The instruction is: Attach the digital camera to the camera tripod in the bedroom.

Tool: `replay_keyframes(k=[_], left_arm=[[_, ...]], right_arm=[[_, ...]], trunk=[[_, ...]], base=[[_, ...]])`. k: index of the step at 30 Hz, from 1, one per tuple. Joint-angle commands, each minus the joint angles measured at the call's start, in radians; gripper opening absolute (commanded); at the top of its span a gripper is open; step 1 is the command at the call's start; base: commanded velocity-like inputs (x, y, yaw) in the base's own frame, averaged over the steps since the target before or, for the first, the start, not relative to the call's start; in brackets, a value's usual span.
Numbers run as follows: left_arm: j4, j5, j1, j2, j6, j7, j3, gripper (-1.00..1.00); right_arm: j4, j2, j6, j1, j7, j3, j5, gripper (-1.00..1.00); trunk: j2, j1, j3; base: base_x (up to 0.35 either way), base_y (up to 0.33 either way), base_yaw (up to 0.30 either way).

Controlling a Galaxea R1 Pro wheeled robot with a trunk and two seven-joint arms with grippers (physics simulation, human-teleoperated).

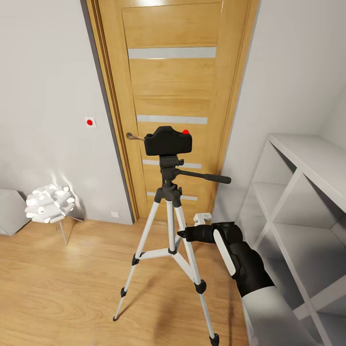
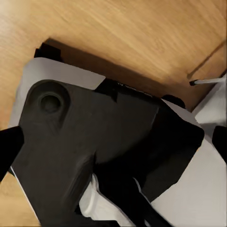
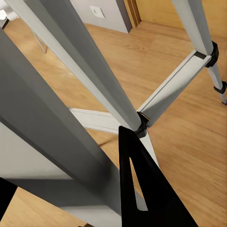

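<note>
1. Nearest, we log the right hand [image 1: 183,234] low beside the camera tripod [image 1: 169,226], its tip just beside a leg at the height of the spreader braces. In the right wrist view one dark finger [image 3: 142,189] lies close against a grey leg [image 3: 90,80]; we cannot tell from these pictures whether the hand is wide or narrow, or whether it grips the leg.
2. The left hand: its wrist view shows the robot's own dark and white body [image 2: 94,142] over the plank floor [image 2: 142,33]; state cannot be told.
3. Handling judgement: the tripod looks light and top-heavy on thin stiff legs, so a sideways push at a leg could tip it. We would hold it at the silver-grey centre column or head, not mid-leg.
4. The digital camera [image 1: 168,140] sits on the tripod head, upright, red dot on top; it looks rigid, small and smooth-sided, best taken across its body.
5. Counts: one tripod with three legs, one pan handle [image 1: 204,176], one camera.
6. Farthest: one oak door [image 1: 173,96], one white lamp [image 1: 49,203], one shelving unit [image 1: 307,192].
</note>
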Motion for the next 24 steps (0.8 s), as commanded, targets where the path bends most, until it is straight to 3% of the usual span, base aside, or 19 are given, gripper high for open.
replay_keyframes(k=[1,2,3,5,7,12,15,20,24], left_arm=[[0.0,0.014,0.009,-0.006,-0.008,0.088,-0.006,1.0],[0.0,0.017,0.02,-0.012,-0.026,0.173,-0.005,1.0],[-0.001,0.022,0.047,-0.025,-0.077,0.324,-0.004,1.0],[0.0,0.03,0.074,-0.043,-0.14,0.43,-0.003,1.0],[-0.002,0.041,0.085,-0.054,-0.15,0.417,0.003,1.0],[-0.003,0.04,0.101,-0.082,-0.178,0.416,0.004,1.0],[-0.004,0.041,0.098,-0.078,-0.19,0.416,0.005,1.0],[-0.003,0.047,0.098,-0.1,-0.217,0.416,0.004,1.0],[-0.002,0.048,0.099,-0.106,-0.24,0.417,0.004,1.0]], right_arm=[[0.017,0.0,0.009,-0.001,-0.004,-0.001,0.018,-1.0],[0.017,0.0,0.009,-0.001,-0.004,-0.001,0.019,-1.0],[0.017,0.001,0.009,-0.001,-0.004,-0.001,0.019,-1.0],[0.017,0.001,0.009,-0.001,-0.004,-0.001,0.018,-1.0],[0.011,-0.01,-0.001,-0.012,-0.016,-0.012,-0.025,-1.0],[0.04,-0.04,0.005,-0.04,-0.044,-0.045,-0.029,-1.0],[0.028,-0.023,0.006,-0.037,-0.028,-0.027,-0.023,-1.0],[0.003,0.006,0.014,-0.012,-0.006,-0.013,-0.004,-1.0],[-0.018,0.011,0.016,-0.009,-0.003,-0.011,0.005,-1.0]], trunk=[[-0.002,0.001,-0.002],[-0.002,0.001,-0.002],[-0.002,0.001,-0.002],[-0.002,0.001,-0.002],[-0.002,0.001,-0.002],[-0.002,0.001,-0.002],[-0.002,0.001,-0.002],[-0.002,0.001,-0.002],[-0.002,0.001,-0.002]], base=[[0.0,0.0,0.0],[0.0,0.0,0.0],[0.0,0.0,0.0],[0.0,0.0,0.0],[0.0,0.0,0.0],[0.0,0.0,0.0],[0.0,0.0,0.0],[0.0,0.0,0.0],[0.0,0.0,0.0]])
